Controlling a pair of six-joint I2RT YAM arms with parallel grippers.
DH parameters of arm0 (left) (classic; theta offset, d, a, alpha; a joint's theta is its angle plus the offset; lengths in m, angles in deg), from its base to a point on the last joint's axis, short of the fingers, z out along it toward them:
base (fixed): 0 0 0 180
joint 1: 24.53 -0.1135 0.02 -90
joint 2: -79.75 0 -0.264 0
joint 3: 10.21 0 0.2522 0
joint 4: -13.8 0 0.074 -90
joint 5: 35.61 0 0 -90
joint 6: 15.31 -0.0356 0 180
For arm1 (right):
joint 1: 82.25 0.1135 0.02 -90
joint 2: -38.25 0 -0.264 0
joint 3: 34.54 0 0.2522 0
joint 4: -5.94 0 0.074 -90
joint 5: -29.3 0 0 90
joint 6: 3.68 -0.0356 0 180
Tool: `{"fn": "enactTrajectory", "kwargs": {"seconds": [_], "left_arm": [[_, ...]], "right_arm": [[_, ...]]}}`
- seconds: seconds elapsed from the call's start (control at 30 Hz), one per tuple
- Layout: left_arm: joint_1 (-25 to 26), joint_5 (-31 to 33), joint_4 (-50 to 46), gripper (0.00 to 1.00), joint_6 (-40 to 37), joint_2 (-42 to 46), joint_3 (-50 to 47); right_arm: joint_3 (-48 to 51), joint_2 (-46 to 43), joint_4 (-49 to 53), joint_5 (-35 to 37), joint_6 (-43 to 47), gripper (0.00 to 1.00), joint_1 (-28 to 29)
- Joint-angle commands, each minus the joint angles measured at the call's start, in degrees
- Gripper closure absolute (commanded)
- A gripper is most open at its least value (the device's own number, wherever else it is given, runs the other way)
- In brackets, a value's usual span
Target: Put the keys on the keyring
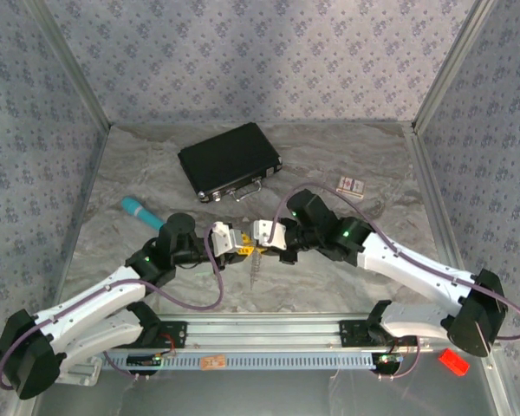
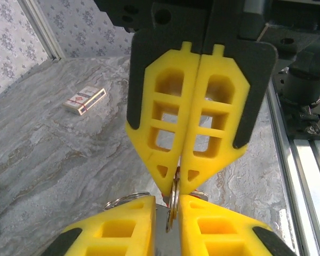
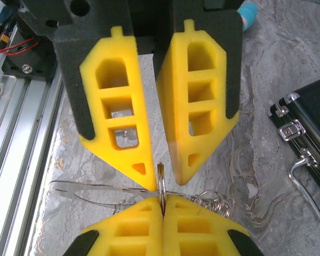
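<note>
Right gripper [image 3: 161, 200] clamping keyring [image 3: 161, 173] edge-on, lower centre – right wrist view revealing left gripper [image 3: 163, 185] jaws parted, straddling ring – top view leaving gap unreadable.

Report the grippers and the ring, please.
Right gripper shut on small metal ring. Left gripper slightly open around same ring. Black case well aside, nothing blocking.

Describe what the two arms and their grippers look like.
The left arm and right arm both have white link shells, black joints, small green lights and a purple-grey cable looping alongside. The left gripper and right gripper carry yellow wedge-shaped fingers with ladder-like cut-outs, backed in black.
</note>
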Motion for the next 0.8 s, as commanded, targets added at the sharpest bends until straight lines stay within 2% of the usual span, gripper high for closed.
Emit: {"fn": "enactTrajectory", "kwargs": {"seconds": [0.0, 0.2, 0.23, 0.33, 0.37, 0.57, 0.77], "left_arm": [[0.25, -0.92, -0.93, 0.85, -0.97, -0.47, 1.92], [0.23, -1.09, -0.95, 1.00, -1.32, 0.02, 1.71], [0.26, -1.09, -0.79, 1.00, -1.40, 0.17, 1.51], [0.23, -1.51, 0.06, 1.00, -1.39, 0.70, 0.84], [0.22, -1.77, 0.50, 1.00, -1.41, 0.87, 0.51], [0.24, -2.16, 5.96, 1.00, -2.26, 2.40, -2.63], [0.25, -2.50, 6.13, 1.00, -2.72, 1.98, -2.73]], "right_arm": [[-2.76, 0.63, 3.05, 1.38, 1.99, 1.00, 1.19], [-1.58, -0.20, 1.10, 0.80, 0.77, 1.00, 1.36], [-0.92, -0.64, 0.40, 0.77, 0.24, 1.00, 1.14], [1.48, -2.20, -1.90, 0.07, -1.74, 0.81, -0.06], [2.50, -2.74, -2.74, -0.55, -2.46, 0.78, -0.82], [7.49, -3.94, -6.36, -4.32, -5.57, 0.75, -3.63], [7.58, -3.70, -8.60, -6.75, -6.53, 0.73, -4.01]]}}
